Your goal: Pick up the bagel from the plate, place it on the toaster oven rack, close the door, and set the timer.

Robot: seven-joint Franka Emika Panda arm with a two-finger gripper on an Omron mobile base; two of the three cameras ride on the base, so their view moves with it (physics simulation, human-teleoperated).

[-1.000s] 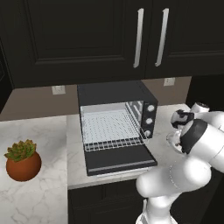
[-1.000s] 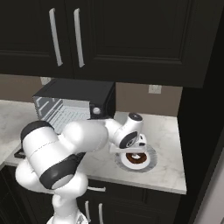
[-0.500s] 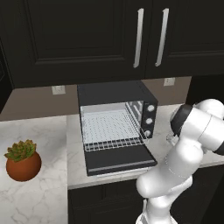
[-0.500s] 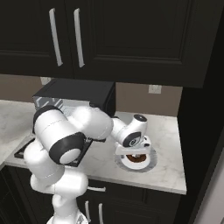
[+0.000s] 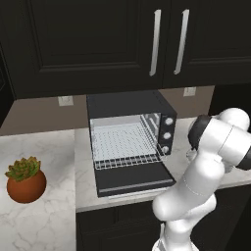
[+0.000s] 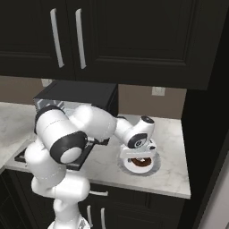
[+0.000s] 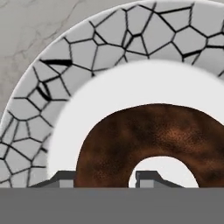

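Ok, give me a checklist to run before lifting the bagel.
1. Gripper down at the bagel: ok, fingertips straddle one side of the ring, one in the hole.
2. Firm grip: cannot tell, the pads' contact is hidden.
3. Bagel on the plate: ok.
4. Oven door open: ok, folded down flat.
5. Rack free: ok, nothing on its bars.

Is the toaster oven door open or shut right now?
Open. The door lies folded down flat on the counter, leaving the toaster oven rack exposed inside.
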